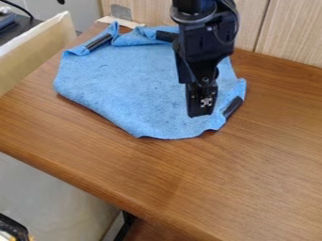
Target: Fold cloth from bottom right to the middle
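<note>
The black arm (204,35) comes in from the top edge of the view and hangs almost straight down over the right part of the blue cloth (129,82), leaning slightly at its lower end. Its claw (201,114) points down above the cloth's lower right, a little inward of the corner there. How wide the claw stands cannot be told from this side, nor whether it grips or touches the fabric. The cloth lies on the wooden desk (252,174), towards the back left corner and well apart from the front edge. It is mostly spread, with its far side bunched up — the upper left corner turned in around a dark strip (99,42). Another dark piece (232,107) sits at its right corner, just beside the claw — near but apart.
</note>
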You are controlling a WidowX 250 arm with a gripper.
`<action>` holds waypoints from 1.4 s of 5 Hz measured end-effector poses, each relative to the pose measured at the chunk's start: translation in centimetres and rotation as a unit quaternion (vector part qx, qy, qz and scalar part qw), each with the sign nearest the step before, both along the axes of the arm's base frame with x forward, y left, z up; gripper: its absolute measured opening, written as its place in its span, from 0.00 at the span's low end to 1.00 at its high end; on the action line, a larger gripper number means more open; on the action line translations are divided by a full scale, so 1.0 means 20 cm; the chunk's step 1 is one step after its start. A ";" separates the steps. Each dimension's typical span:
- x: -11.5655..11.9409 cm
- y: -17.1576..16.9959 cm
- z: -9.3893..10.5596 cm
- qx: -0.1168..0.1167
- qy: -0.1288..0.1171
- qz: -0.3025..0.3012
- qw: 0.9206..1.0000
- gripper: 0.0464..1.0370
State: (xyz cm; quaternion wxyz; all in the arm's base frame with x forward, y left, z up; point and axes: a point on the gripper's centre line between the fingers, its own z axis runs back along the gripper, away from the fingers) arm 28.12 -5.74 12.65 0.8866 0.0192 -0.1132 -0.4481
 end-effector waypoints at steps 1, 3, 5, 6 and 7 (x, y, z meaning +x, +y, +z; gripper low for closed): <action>-0.01 0.00 -0.05 0.002 0.015 0.000 1.000 0.96; 0.00 -0.01 -0.17 0.002 0.020 -0.006 1.000 0.96; 0.00 -0.01 -0.33 0.005 0.050 -0.018 0.999 0.96; 0.01 -0.03 -0.36 0.018 0.059 -0.025 0.998 0.91; 0.03 -0.04 -0.36 0.027 0.061 -0.017 0.998 0.62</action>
